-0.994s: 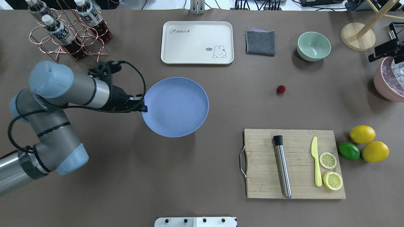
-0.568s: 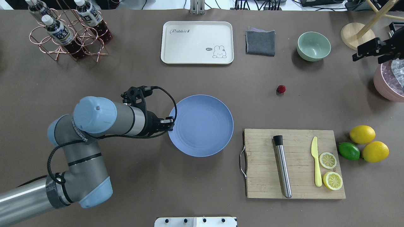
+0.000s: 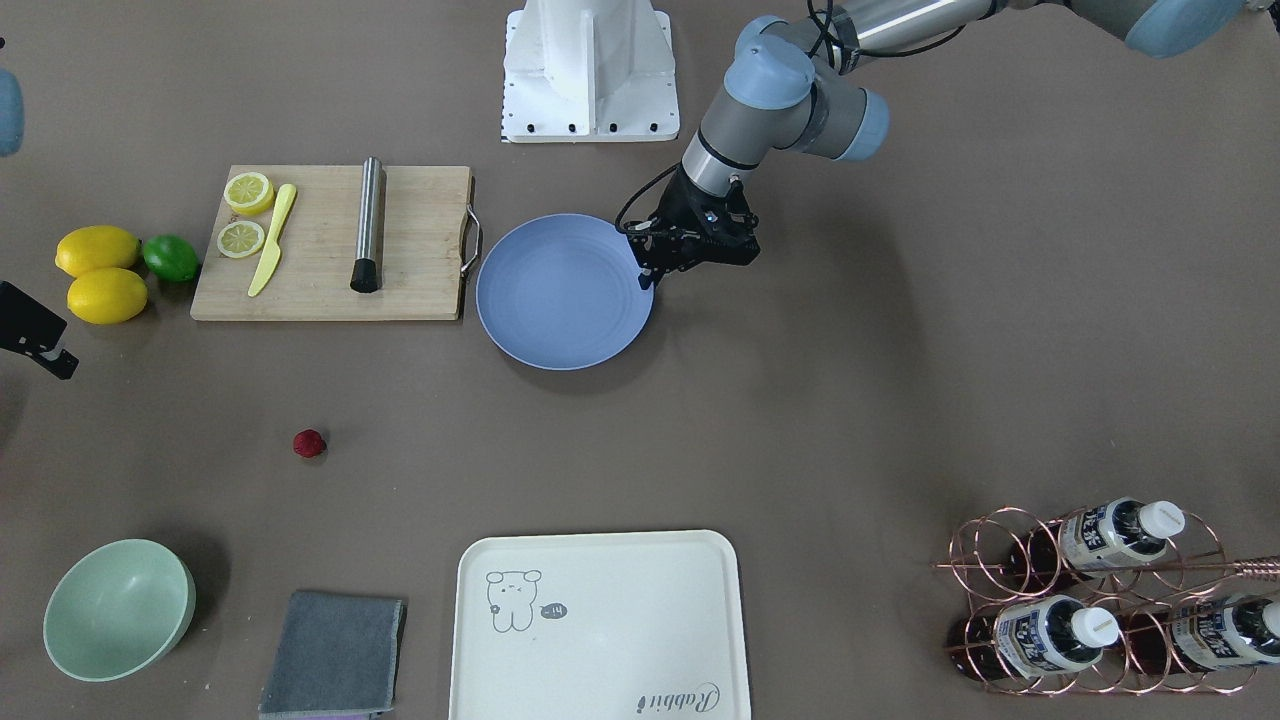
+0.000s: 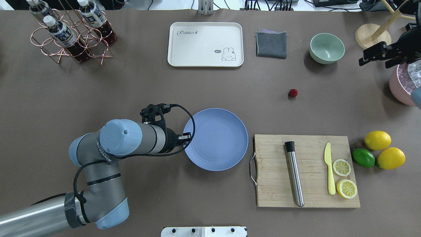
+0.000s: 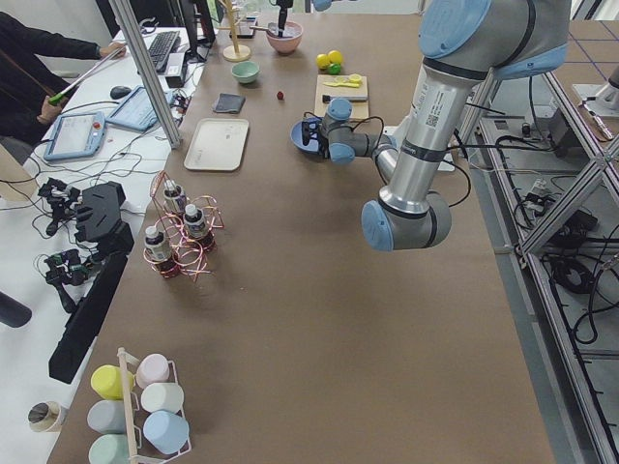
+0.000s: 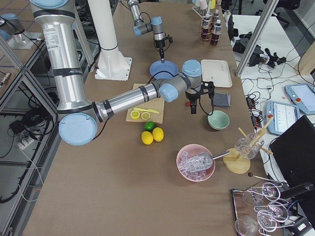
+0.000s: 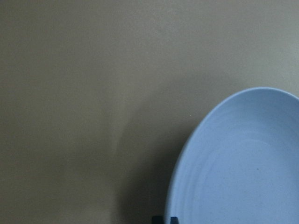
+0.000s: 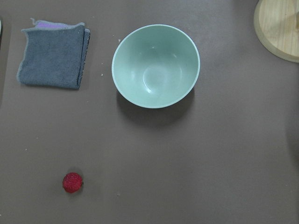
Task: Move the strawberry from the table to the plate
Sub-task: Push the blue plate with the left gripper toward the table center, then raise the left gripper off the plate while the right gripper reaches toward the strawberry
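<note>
The strawberry (image 4: pixel 293 92) (image 3: pixel 309 443) (image 8: pixel 72 182), small and dark red, lies alone on the brown table (image 4: pixel 131 92). The blue-grey plate (image 4: pixel 220 144) (image 3: pixel 563 290) (image 7: pixel 243 163) is just left of the cutting board, with a shadow under its rim. My left gripper (image 4: pixel 185 137) (image 3: pixel 648 270) is shut on the plate's left rim. My right gripper (image 4: pixel 375 62) hangs high at the far right, open and empty, beyond the mint bowl. Its wrist view looks down on the bowl and the strawberry.
The cutting board (image 4: pixel 273 184) carries a steel muddler, a yellow knife and lemon slices; lemons and a lime (image 4: pixel 363 157) lie to its right. Mint bowl (image 4: pixel 327 48), grey cloth (image 4: pixel 271 43), cream tray (image 4: pixel 205 44), bottle rack (image 4: pixel 70 33) and pink ice bowl (image 4: pixel 399 85) line the far side.
My left arm has carried the plate to the right and toward the robot, up beside the cutting board. My right gripper has moved left, further into the overhead view.
</note>
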